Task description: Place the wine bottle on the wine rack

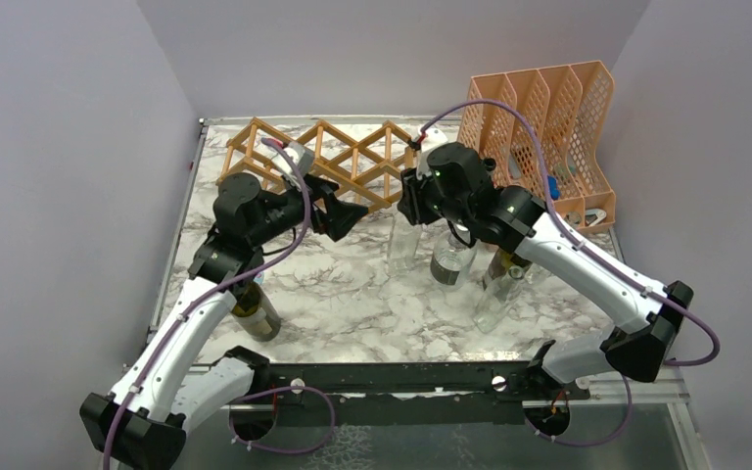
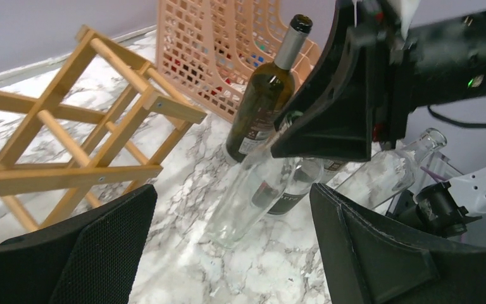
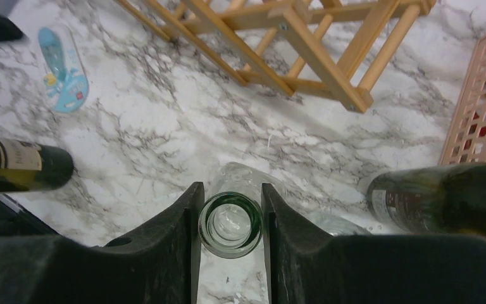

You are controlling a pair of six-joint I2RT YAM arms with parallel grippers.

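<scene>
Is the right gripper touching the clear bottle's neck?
Touching. Right wrist view: the right gripper clamps the clear bottle at its mouth, no gap on either side.

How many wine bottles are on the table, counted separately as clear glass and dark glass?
Clear bottles: 3
Dark bottles: 3
Total: 6
</scene>
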